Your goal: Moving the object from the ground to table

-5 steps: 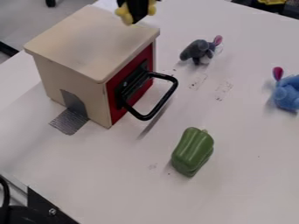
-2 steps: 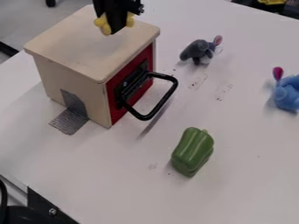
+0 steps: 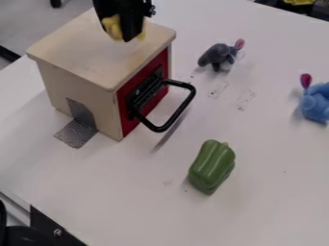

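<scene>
Camera view: nearest on the white worktop (image 3: 257, 211) lies a glossy green toy bell pepper (image 3: 212, 166). Beyond it, to the left, stands a cream wooden box (image 3: 96, 45) with a red door (image 3: 130, 126) and black looped handle (image 3: 180, 109). A blue plush toy (image 3: 315, 103) sits at the right edge, a small grey plush toy with pink ears (image 3: 219, 55) farther back. Over the box's lid, the black tool (image 3: 126, 35) is closed around a lumpy yellow object (image 3: 113, 28); whether that object touches the lid, I cannot tell.

The right edge crops a blue toy (image 3: 315, 104); the jaws partly hide a yellow object (image 3: 114, 27).
</scene>
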`<control>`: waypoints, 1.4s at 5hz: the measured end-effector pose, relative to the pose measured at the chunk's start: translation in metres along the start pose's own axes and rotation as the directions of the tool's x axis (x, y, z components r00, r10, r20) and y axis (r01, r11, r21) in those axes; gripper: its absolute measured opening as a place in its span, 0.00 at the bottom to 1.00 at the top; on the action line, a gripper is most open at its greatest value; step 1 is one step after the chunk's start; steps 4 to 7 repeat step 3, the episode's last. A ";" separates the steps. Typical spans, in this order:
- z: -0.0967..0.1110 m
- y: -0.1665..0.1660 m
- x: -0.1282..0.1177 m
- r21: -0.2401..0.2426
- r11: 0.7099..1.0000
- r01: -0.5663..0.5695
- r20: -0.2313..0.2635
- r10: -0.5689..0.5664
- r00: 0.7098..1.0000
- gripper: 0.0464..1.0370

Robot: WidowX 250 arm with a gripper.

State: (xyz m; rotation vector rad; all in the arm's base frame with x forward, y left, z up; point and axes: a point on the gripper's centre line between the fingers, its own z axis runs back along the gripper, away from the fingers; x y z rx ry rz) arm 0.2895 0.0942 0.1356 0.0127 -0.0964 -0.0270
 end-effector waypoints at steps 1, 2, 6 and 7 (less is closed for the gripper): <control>0.000 0.001 -0.001 -0.013 1.000 0.001 0.004 -0.001 1.000 0.88; 0.019 0.000 -0.002 -0.001 1.000 0.017 0.059 -0.017 0.998 0.96; 0.024 -0.002 0.000 -0.011 1.000 0.011 0.088 -0.010 0.996 0.96; 0.024 -0.002 0.000 -0.011 1.000 0.011 0.088 -0.010 0.996 0.96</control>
